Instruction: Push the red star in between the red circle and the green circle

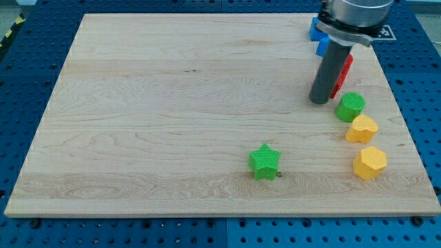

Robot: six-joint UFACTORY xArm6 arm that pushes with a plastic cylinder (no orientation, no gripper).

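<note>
My tip (318,102) rests on the board at the view's right, just left of the green circle (350,107). A red block (342,74) shows right behind the rod and is mostly hidden by it, so I cannot make out its shape or whether it is one block or two. It sits just above the green circle. I cannot tell the red star and the red circle apart.
Two blue blocks (320,38) lie near the board's top right edge, partly hidden by the arm. A yellow heart (362,129) and a yellow hexagon (370,162) sit below the green circle. A green star (264,162) lies at the lower middle.
</note>
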